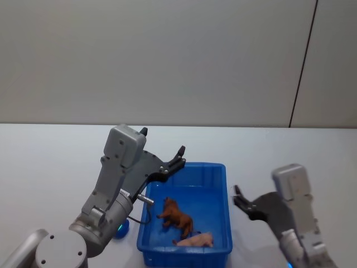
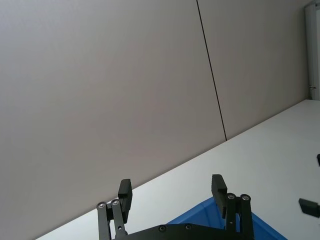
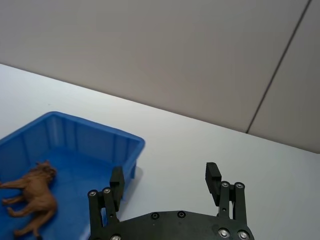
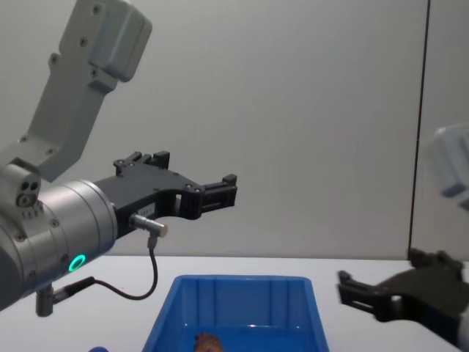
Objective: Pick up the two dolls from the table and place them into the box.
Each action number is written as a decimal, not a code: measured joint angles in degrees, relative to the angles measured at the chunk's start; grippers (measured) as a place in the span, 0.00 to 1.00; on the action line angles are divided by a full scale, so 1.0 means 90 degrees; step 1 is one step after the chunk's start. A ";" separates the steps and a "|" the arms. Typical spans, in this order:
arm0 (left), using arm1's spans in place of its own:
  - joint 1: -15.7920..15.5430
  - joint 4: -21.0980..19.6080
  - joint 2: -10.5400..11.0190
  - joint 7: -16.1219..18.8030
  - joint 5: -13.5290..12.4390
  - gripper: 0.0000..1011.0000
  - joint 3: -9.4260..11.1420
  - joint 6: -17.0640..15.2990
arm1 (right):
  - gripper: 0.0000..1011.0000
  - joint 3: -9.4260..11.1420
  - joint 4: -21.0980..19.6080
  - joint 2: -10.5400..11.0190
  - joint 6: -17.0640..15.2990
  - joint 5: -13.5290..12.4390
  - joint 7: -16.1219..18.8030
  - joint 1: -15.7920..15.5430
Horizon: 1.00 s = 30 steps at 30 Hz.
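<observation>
Inside the box (image 1: 207, 164), at 6 o'clock on the table (image 1: 50, 162), both dolls are already laid: the brown animal (image 1: 177, 216) at its middle, the pig (image 1: 195, 240) at its 5 o'clock; no placing seems left to be done; the left gripper (image 2: 171, 182) is held above the box's 10 o'clock corner, spread wide and empty; the right gripper (image 3: 165, 174) is held at the box's 3 o'clock, likewise spread wide, with nothing gripped.

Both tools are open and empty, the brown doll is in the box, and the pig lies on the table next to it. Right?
Not quite. The pig lies inside the box, beside the brown doll, not on the table; the head view shows it. The left tool and right tool are indeed open and empty.
</observation>
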<state>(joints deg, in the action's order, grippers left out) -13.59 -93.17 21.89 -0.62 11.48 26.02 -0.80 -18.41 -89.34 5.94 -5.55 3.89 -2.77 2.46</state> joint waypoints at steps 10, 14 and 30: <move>0.0000 0.0000 0.0000 0.0000 0.0000 0.99 0.0000 0.0000 | 0.99 0.0188 -0.0355 0.0275 -0.0029 -0.0132 -0.0371 -0.0336; 0.0000 0.0000 -0.0001 0.0000 0.0000 0.99 0.0000 0.0000 | 0.99 0.0223 -0.0425 0.0325 -0.0038 -0.0156 -0.0440 -0.0398; 0.0278 -0.0344 0.0262 0.0320 0.0202 0.99 -0.0147 -0.0331 | 0.99 0.0297 -0.0567 0.0435 -0.0055 -0.0204 -0.0593 -0.0533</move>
<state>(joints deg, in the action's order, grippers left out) -11.08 -96.27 24.25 2.26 13.30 24.70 -3.78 -15.74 -94.45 9.86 -6.05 2.05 -8.11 -2.34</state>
